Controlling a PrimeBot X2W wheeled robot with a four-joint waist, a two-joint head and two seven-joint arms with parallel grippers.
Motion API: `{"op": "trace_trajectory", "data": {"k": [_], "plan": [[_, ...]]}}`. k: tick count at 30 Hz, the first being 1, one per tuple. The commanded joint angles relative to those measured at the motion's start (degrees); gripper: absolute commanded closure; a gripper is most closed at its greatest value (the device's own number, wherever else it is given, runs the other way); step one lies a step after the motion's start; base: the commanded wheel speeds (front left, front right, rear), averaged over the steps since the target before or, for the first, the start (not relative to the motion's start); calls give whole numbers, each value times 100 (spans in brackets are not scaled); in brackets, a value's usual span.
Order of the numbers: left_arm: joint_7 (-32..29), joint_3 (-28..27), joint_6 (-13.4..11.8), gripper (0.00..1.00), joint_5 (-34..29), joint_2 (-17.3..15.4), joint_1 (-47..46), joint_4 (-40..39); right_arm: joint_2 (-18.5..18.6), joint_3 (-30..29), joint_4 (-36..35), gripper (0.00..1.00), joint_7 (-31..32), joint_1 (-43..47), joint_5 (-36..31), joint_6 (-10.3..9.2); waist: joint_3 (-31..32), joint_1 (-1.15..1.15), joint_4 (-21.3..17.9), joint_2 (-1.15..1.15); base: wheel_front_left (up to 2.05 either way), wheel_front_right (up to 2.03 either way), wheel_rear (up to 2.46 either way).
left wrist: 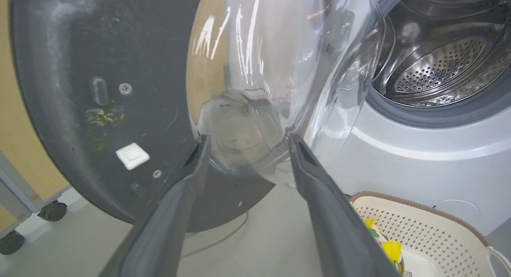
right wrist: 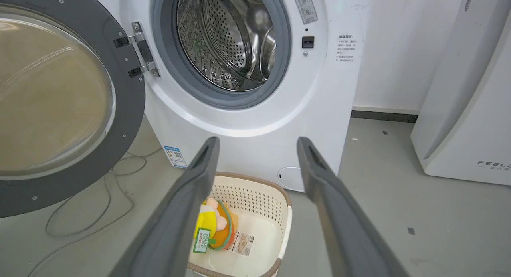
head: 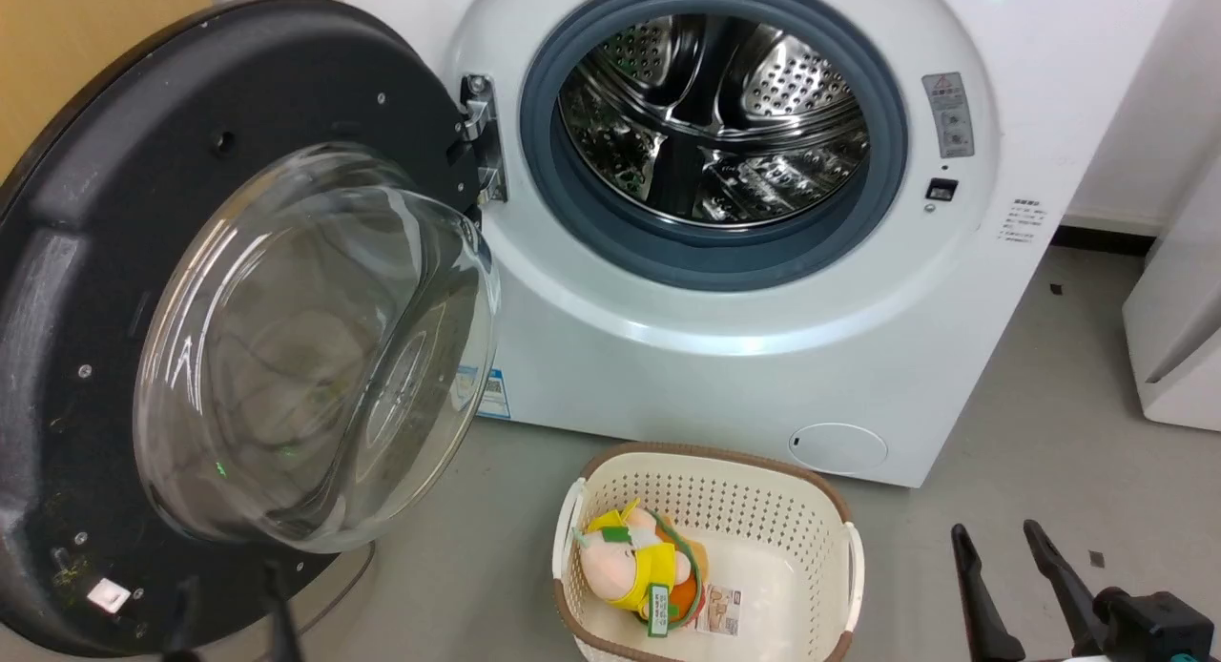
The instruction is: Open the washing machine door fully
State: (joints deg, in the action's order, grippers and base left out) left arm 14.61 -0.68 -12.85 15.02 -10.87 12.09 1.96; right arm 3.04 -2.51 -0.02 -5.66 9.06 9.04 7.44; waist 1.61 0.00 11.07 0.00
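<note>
The washing machine door [head: 67,261] stands swung out to the left on its hinge [head: 482,137], its black inner face and bulging glass bowl [head: 315,357] turned toward me. The white washing machine [head: 725,357] shows its steel drum [head: 715,118] inside the grey gasket. My left gripper [head: 229,590] is open at the door's lower edge. In the left wrist view its fingertips [left wrist: 248,139] frame the glass bowl [left wrist: 259,69]; I cannot tell if they touch. My right gripper [head: 997,533] is open at the lower right, holding nothing, and points at the washer [right wrist: 259,125] from a distance [right wrist: 258,141].
A cream basket [head: 706,466] with a plush toy [head: 634,567] sits on the floor before the washer. A white FEELBAIR appliance [right wrist: 471,109] stands to the right. A cable [right wrist: 80,225] lies under the door. A castor [left wrist: 52,210] shows at the left.
</note>
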Motion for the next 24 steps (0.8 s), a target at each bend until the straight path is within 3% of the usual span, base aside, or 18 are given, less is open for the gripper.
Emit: {"op": "trace_trajectory", "data": {"k": [1, 5, 11, 24], "plan": [[-7, 59, 1, 0, -99, 14, 66, -18, -16, -2, -2, 0, -27, 60, -10, 5, 22, 0, -19, 0, 0, 0, 0], [-120, 465, 7, 0, -381, 76, 20, -28, -16, -31, -54, 0, -12, 106, -74, 5, 75, 0, -88, 0, 0, 0, 0], [-208, 935, 210, 0, -563, 122, -169, 98, -16, -42, -189, 0, 78, 108, -292, 5, 109, 0, -327, 0, 0, 0, 0], [-203, 1132, 438, 0, -467, 98, -531, 351, -16, 6, -379, 0, 265, 301, -396, 5, 141, 0, -859, 0, 0, 0, 0]]}}
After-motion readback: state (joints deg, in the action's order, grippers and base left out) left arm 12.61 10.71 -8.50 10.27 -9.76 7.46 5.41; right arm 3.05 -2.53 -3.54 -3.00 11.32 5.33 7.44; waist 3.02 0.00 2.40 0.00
